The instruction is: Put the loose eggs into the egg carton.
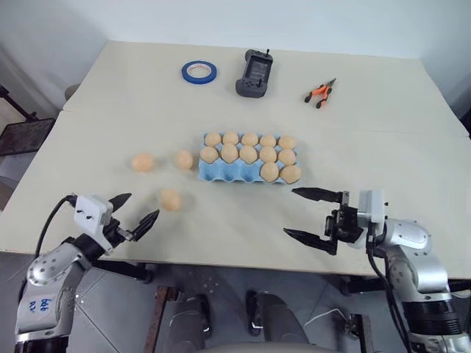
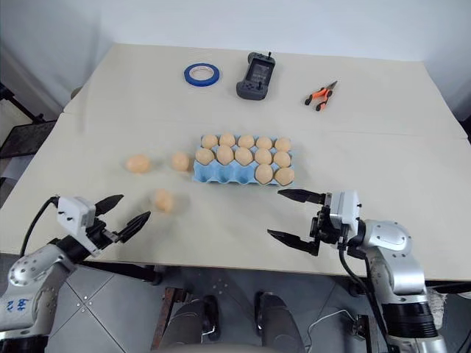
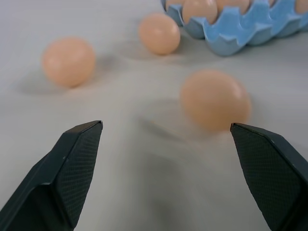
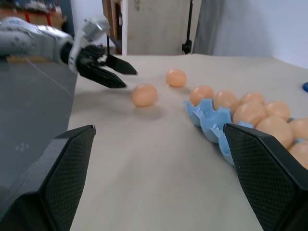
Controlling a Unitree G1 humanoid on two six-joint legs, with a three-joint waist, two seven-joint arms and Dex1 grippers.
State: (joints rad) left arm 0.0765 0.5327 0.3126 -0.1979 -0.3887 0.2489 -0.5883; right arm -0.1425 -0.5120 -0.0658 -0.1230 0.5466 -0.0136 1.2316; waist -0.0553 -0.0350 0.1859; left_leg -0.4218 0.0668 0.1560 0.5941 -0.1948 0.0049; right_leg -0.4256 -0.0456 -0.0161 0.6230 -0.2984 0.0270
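Pale table [image 1: 368, 95], wide and matte. At its centre, the egg carton [image 1: 221, 174]: light-blue moulded tray, twelve cups filled, three cups bare along the near row toward 9 o'clock. Probably light and a little flexible; likely to skid if nudged.

Right gripper [image 1: 313, 216] at 4 o'clock from the carton, well apart from it, jaws spread wide, nothing between them. Left gripper [image 1: 135, 210] at 8 o'clock from the carton, jaws likewise spread wide and bare.

Three loose eggs on the bare table. Nearest egg [image 1: 170, 199] at 8 o'clock from the carton, just ahead of the left fingertips [image 3: 82, 144] and toward the inner one, not touched. Middle egg [image 1: 184, 159] touching or almost touching the carton's 9 o'clock end; cannot tell which. Far egg [image 1: 143, 162] further out along 9 o'clock.

Handling, as judged: smooth, rounded, light, prone to roll, and fragile if real. Best pinched across the widest belly, pads squarely opposed, gentle squeeze. Off-centre closure likely to squirt it sideways.
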